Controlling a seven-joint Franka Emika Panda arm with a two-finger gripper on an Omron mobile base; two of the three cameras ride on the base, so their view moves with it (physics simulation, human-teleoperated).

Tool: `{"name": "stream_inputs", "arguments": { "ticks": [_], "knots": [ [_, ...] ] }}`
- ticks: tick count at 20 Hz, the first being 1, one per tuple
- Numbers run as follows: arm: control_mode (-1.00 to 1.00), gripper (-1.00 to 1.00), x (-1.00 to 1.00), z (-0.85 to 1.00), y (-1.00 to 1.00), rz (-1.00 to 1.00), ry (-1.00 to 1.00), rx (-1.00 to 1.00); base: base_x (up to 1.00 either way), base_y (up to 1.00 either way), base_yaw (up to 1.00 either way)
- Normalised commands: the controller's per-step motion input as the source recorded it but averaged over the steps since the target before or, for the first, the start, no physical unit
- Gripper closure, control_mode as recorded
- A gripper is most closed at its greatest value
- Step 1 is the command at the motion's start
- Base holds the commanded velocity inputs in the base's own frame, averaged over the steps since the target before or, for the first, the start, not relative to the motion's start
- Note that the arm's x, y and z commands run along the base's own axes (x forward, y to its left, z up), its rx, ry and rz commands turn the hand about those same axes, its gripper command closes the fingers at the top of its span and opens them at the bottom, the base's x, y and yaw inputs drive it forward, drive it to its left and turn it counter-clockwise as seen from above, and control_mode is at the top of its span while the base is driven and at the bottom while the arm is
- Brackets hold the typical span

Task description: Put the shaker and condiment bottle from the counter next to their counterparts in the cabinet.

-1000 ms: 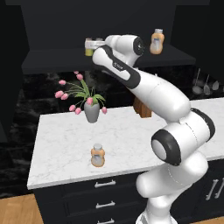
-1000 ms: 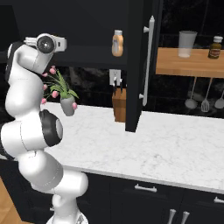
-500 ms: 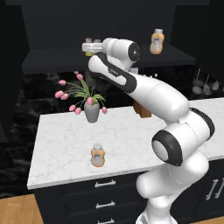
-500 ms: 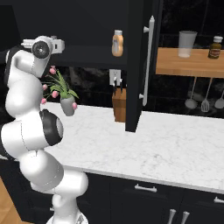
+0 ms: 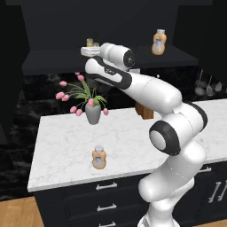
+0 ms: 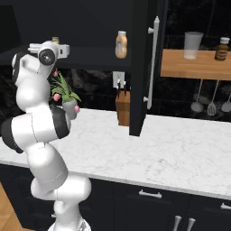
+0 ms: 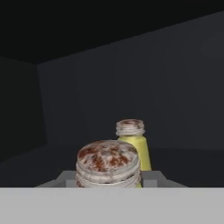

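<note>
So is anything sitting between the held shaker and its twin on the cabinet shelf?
Nothing visible. In the hand view the held shaker sits in the gripper, with the second shaker just beyond it on the bare dark cabinet shelf.

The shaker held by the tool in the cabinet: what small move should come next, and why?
Probably lower it a little and open the tool. In the hand view the held shaker is close in front of its counterpart, inside the dark cabinet. Whether it already touches the shelf cannot be told. The condiment bottle waits on the counter.
</note>
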Motion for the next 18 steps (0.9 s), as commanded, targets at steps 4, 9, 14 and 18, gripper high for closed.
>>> {"name": "stream_inputs", "arguments": {
  "ticks": [4,9,14,18],
  "knots": [
    [-1.00,1.00,0.29,-0.12,0.00,0.00,0.00,0.00,0.00,0.00,0.00],
    [-1.00,1.00,0.16,-0.18,0.00,0.00,0.00,0.00,0.00,0.00,0.00],
    [-1.00,-1.00,0.07,-0.22,0.05,0.00,0.00,-0.01,0.00,0.00,0.00],
    [-1.00,-1.00,0.06,-0.02,0.00,0.00,0.00,0.00,0.00,0.00,0.00]
  ]
}}
